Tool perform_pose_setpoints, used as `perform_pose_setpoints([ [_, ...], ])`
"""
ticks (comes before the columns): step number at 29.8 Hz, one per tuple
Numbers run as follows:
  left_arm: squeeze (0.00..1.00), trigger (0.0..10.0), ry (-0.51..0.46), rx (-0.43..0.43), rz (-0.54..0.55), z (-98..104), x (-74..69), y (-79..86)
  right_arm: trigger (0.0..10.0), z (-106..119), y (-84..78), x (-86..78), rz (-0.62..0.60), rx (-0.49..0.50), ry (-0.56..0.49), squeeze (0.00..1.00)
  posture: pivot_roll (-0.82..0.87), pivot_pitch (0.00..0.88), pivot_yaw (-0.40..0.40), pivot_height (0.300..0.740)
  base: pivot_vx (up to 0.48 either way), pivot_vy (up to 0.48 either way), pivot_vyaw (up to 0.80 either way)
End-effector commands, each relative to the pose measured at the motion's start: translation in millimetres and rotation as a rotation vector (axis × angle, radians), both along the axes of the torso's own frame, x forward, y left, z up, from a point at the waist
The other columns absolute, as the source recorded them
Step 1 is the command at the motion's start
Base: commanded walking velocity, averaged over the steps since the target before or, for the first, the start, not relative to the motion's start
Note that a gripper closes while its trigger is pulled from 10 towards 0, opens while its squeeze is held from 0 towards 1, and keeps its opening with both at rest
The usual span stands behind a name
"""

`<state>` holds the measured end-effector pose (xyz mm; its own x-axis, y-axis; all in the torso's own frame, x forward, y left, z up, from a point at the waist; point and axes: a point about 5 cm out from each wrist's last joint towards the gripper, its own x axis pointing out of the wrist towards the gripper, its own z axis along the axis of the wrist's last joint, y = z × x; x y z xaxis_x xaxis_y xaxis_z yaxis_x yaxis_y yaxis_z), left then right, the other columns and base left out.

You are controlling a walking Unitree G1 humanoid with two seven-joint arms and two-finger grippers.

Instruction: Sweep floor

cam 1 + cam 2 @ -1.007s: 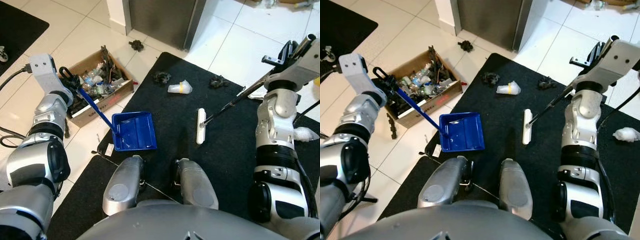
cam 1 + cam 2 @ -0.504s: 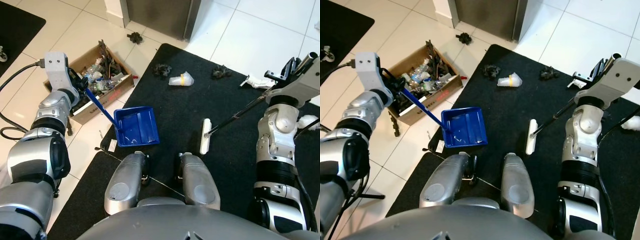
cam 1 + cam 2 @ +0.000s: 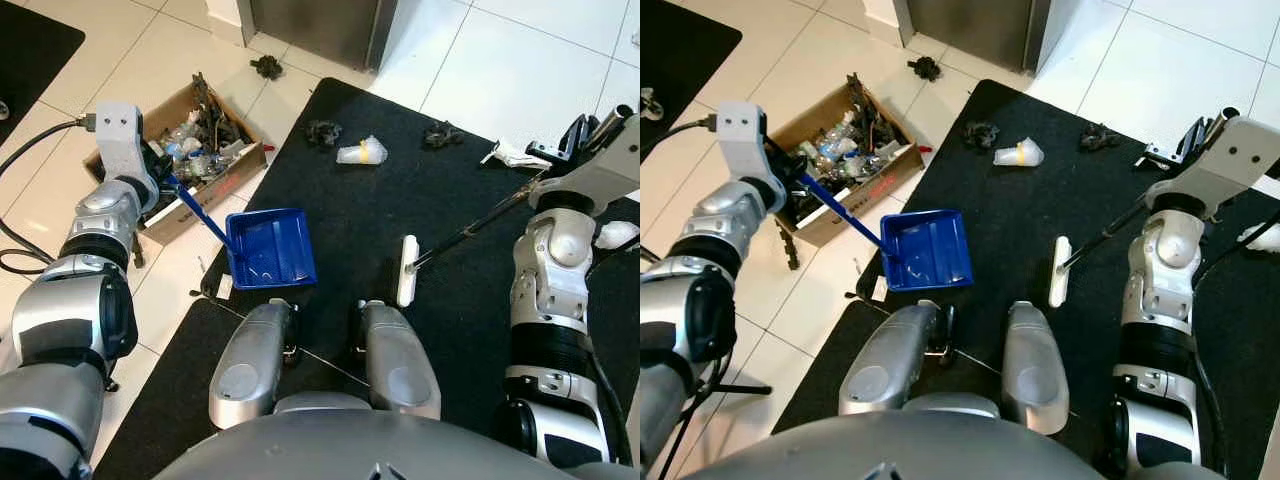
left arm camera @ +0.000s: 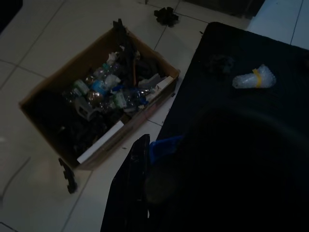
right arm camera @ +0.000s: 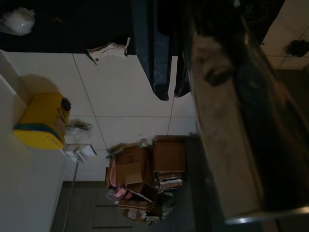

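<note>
While the left gripper [image 3: 160,175] at the frame's left clamps the blue dustpan [image 3: 268,248] by its handle, pan resting at the black mat's [image 3: 450,250] left edge, the right gripper [image 3: 590,125] at upper right grips the broom [image 3: 406,270], its white head lying centre-frame on the mat.

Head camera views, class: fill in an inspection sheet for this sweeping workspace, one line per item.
Surface: black mat on white tile floor.
Job's things: blue dustpan on the mat's edge; white broom head on the mat.
Clutter: crumpled bubble wrap, dark scraps, cardboard box full of rubbish.
Grippers: left pincer holds the dustpan's handle; right pincer holds the broomstick.
Cables: black cable beside the left arm.
Surroundings: dark cabinet.
</note>
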<state>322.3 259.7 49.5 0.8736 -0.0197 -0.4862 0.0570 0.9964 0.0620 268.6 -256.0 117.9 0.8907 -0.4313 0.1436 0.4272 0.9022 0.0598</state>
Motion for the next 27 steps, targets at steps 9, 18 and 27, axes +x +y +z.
perform_pose_setpoints([
  [9, 0.00, 10.0, -0.200, 0.108, -0.086, 39, 20.8, -0.8, 10.0, 10, -0.1, 13.5, -0.001, 0.003, -0.036, 0.00, 0.11, 0.072, 0.043, 0.740, 0.000, 0.000, 0.00],
  [18, 0.00, 10.0, -0.286, -0.196, -0.139, 47, 23.0, -39.4, 10.0, -15, 4.4, 29.0, 0.025, 0.080, 0.058, 0.00, 0.13, 0.018, 0.022, 0.740, 0.000, 0.000, 0.00],
  [27, 0.00, 10.0, -0.325, -0.173, -0.280, 52, 13.7, -68.1, 10.0, -36, 18.3, 36.2, 0.108, 0.057, 0.149, 0.00, 0.14, 0.000, 0.014, 0.740, 0.000, 0.000, 0.00],
])
